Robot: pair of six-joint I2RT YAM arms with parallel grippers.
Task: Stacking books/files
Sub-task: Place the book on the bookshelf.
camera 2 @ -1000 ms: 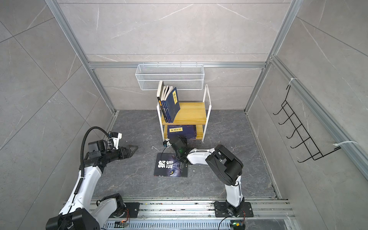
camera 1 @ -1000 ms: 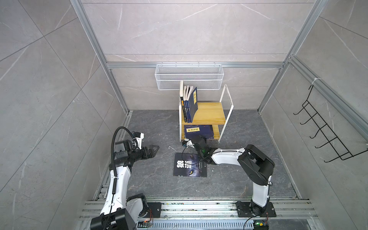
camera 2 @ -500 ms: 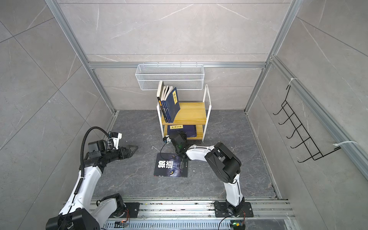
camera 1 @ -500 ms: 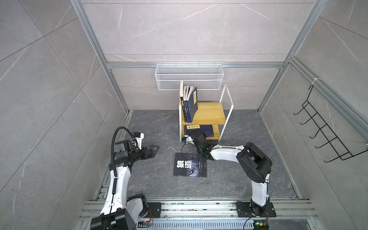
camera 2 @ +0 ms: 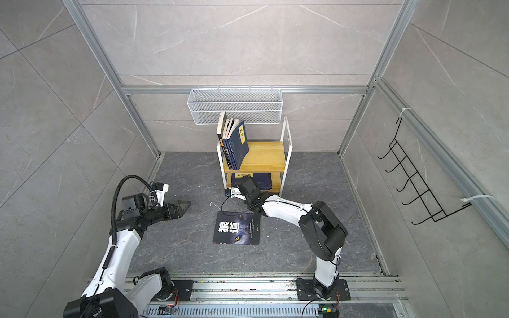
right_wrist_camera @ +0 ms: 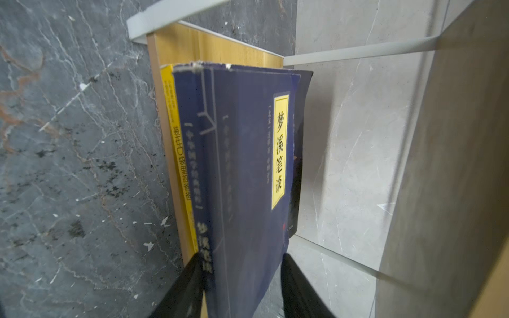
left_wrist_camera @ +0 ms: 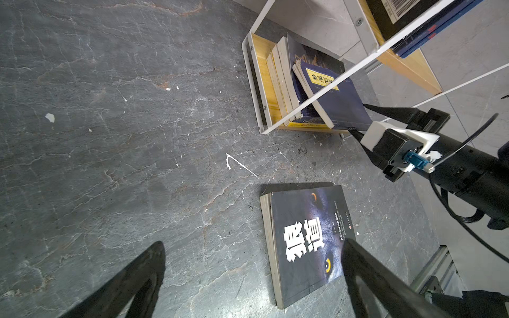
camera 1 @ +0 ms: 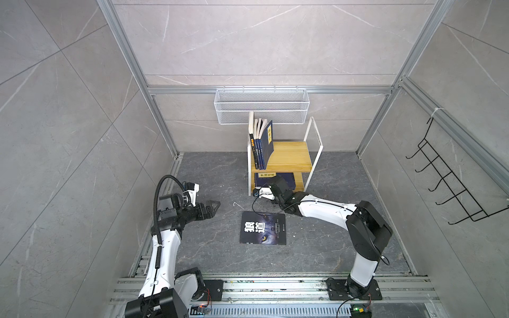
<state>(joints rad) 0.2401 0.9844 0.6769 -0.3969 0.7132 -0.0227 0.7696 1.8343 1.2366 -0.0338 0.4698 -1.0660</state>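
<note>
A black book with white characters and a wolf's eye lies flat on the dark floor; it also shows in the left wrist view as the black book. Several navy books stand leaning on the rack's wooden top shelf. A navy book with a yellow label lies on a stack on the lower shelf. My right gripper is open, one finger on each side of that book's near edge. My left gripper hovers wide open left of the black book.
A yellow-spined book lies under the navy one. A white wire basket hangs on the back wall above the rack. A black hook rack is on the right wall. White scraps dot the floor.
My right gripper has risen slightly at the rack's lower shelf and opened around the navy book's edge. The left arm has stayed still.
</note>
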